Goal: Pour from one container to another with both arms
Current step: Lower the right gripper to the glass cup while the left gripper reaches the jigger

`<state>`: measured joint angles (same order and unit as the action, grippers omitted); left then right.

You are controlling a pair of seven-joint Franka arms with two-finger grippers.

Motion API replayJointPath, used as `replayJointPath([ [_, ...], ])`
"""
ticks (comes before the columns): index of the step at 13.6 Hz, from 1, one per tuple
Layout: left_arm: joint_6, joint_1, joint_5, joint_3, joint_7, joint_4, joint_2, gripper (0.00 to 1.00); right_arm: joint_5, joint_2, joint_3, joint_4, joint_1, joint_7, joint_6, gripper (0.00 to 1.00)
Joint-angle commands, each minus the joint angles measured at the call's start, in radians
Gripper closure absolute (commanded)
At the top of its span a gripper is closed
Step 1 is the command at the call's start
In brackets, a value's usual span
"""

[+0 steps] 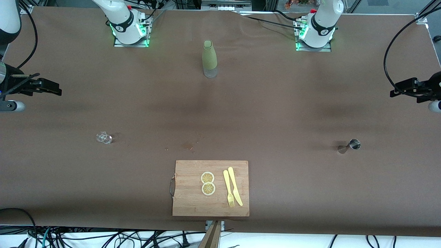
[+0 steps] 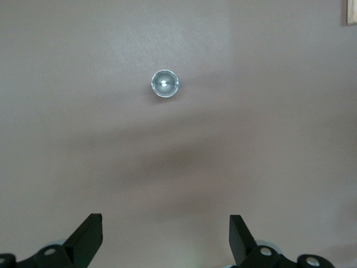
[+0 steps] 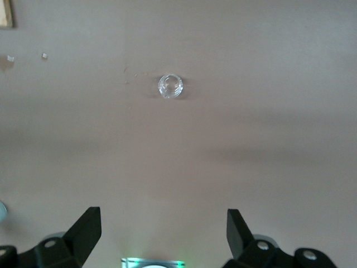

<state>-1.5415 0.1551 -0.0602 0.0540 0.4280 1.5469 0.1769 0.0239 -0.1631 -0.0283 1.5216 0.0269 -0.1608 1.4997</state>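
The tiny clear glass cup [image 1: 104, 137] stands upright on the brown table toward the right arm's end; the right wrist view looks down into the cup [image 3: 170, 87]. The small steel jigger [image 1: 351, 144] stands toward the left arm's end, and in the left wrist view the jigger [image 2: 165, 84] shows as a shiny round mouth. My right gripper [image 1: 55, 90] [image 3: 162, 231] hangs open and empty high over its end of the table, apart from the cup. My left gripper [image 1: 396, 92] [image 2: 165, 234] hangs open and empty high over its end, apart from the jigger.
A tall olive-green bottle [image 1: 209, 58] stands mid-table between the arm bases. A wooden cutting board [image 1: 193, 203] with two lemon slices [image 1: 207, 183], a yellow fork [image 1: 228, 188] and knife [image 1: 235, 186] lies at the front edge. Small crumbs [image 1: 188, 146] lie just farther than the board.
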Motion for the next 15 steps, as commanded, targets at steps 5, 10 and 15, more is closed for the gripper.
replayJointPath([
  [5, -0.075, 0.158, -0.137, -0.008, 0.460, -0.019, 0.171, 0.00, -0.030, -0.111, -0.002, 0.021, 0.071, -0.507, 0.144, 0.00],
  [10, -0.109, 0.257, -0.292, -0.009, 0.841, -0.036, 0.337, 0.00, -0.217, -0.229, -0.010, 0.031, 0.149, -0.860, 0.235, 0.00],
  [15, -0.111, 0.297, -0.461, 0.006, 1.155, -0.122, 0.536, 0.00, -0.419, -0.375, -0.079, 0.031, 0.202, -1.314, 0.249, 0.00],
])
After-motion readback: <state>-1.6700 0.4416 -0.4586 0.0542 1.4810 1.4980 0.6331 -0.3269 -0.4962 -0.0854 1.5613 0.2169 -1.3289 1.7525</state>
